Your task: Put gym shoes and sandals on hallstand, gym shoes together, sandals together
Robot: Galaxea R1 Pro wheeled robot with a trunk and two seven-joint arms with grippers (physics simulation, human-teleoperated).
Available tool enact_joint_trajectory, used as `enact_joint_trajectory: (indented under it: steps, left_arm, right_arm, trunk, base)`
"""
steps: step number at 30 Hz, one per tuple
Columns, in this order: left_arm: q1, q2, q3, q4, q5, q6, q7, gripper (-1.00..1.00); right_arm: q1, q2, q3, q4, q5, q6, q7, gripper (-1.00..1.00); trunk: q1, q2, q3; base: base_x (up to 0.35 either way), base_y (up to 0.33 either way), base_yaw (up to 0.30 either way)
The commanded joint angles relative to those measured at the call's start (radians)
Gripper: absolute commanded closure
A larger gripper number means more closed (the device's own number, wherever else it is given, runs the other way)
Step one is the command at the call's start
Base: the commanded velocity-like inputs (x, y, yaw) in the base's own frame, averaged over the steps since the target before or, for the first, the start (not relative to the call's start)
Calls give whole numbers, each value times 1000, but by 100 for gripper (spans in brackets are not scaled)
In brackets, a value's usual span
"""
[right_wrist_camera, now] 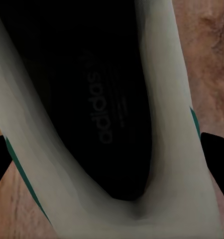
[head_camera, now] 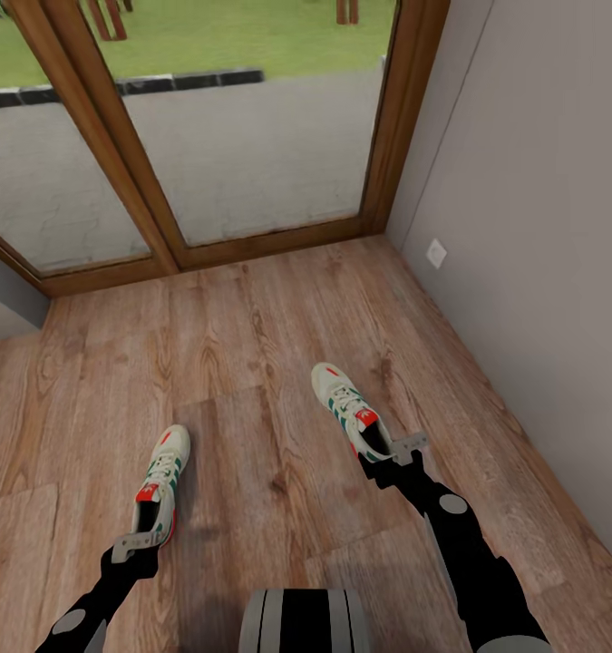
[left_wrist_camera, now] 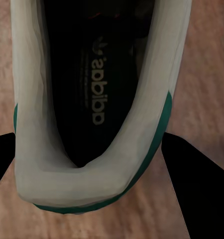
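Both gym shoes are held well apart above the corridor floor (head_camera: 251, 363). The left gripper (head_camera: 135, 544) straddles the left gym shoe (head_camera: 159, 485) heel, fingers apart. The right gripper (head_camera: 398, 453) straddles the right gym shoe (head_camera: 351, 408) heel, fingers apart.

Head cam looks down; wrist cams close over gym shoes (head_camera: 160, 485).

Straight ahead of the left gripper (head_camera: 135, 542), one gym shoe (head_camera: 160, 485) held above the corridor floor (head_camera: 251, 363), heel at the fingers, toe pointing away. Ahead of the right gripper (head_camera: 401, 451), the other gym shoe (head_camera: 351, 408), likewise heel-near, well apart from the first. Beyond both, a glass door (head_camera: 242, 136); right of the right gripper, a wall (head_camera: 541, 272).
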Motion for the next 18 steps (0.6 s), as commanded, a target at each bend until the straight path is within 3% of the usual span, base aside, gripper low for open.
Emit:
enact_joint_trajectory:
  steps: [1,18]
  left_arm:
    - [-1,-1,8,0,-11,-4,-7,100]
    - [2,13,11,-4,-16,-2,-6,100]
  right_arm:
    - [0,1,-4,-1,9,3,9,100]
    - [1,2,-3,1,8,2,9,100]
  trunk:
    - [-1,0,3]
    - [-8,4,69]
  base:
    - [0,0,0]
    - [0,0,0]
